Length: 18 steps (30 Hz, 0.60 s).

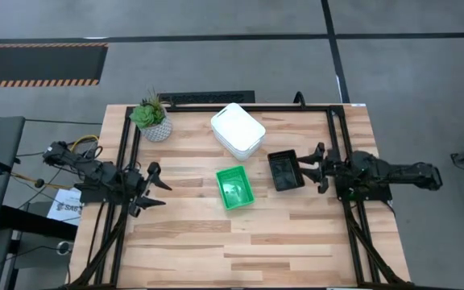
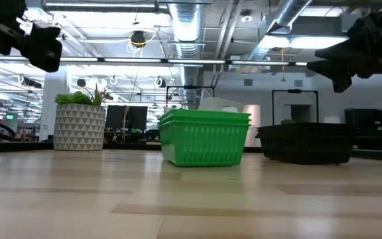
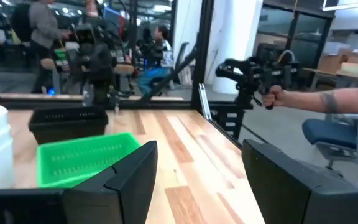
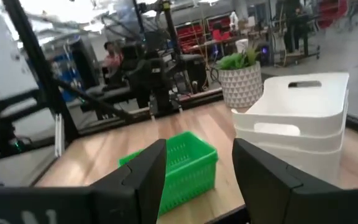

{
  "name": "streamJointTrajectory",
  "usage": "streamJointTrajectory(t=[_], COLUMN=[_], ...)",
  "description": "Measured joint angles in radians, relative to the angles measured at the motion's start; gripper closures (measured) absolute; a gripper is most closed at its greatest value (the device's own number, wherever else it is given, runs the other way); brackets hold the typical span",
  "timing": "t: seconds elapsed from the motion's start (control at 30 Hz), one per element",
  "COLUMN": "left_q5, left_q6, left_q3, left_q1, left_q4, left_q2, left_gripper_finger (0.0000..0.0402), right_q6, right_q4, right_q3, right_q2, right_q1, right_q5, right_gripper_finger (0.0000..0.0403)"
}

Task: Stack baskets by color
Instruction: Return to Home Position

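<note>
A stack of white baskets (image 1: 237, 129) stands on the table at the far middle. A stack of green baskets (image 1: 234, 187) rests on its base in the table's middle, and black baskets (image 1: 285, 170) stand to its right. My left gripper (image 1: 158, 185) hangs open above the table's left edge, pointing level toward the green baskets (image 3: 82, 158). My right gripper (image 1: 312, 167) is open at the right side, just right of the black baskets, pointing level toward the green stack (image 4: 179, 165) and the white stack (image 4: 297, 121). Neither gripper holds anything.
A potted green plant (image 1: 151, 119) stands at the far left corner of the table. Black frame rails run along the table's left and right sides. Beyond the table, a person's hand (image 3: 278, 93) holds a control grip. Bare wood lies along the near half of the table.
</note>
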Motion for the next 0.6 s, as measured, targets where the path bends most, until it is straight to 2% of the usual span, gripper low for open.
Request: streamJointTrajectory(t=[0.2,0.6], left_q5=[-0.017,-0.038], left_q6=[0.0,0.018], left_q3=[-0.001,-0.002], left_q1=[0.05,0.074], left_q4=[0.003,0.007], left_q2=[0.0,0.0], left_gripper_finger=[0.0178,0.0178], right_q6=[-0.096,-0.096], right_q4=[-0.005,-0.013], right_q3=[0.0,0.0], right_q2=[0.007,0.008], right_q1=[0.013,0.005], right_q5=[-0.002,-0.002], right_gripper_finger=[0.0197,0.0194])
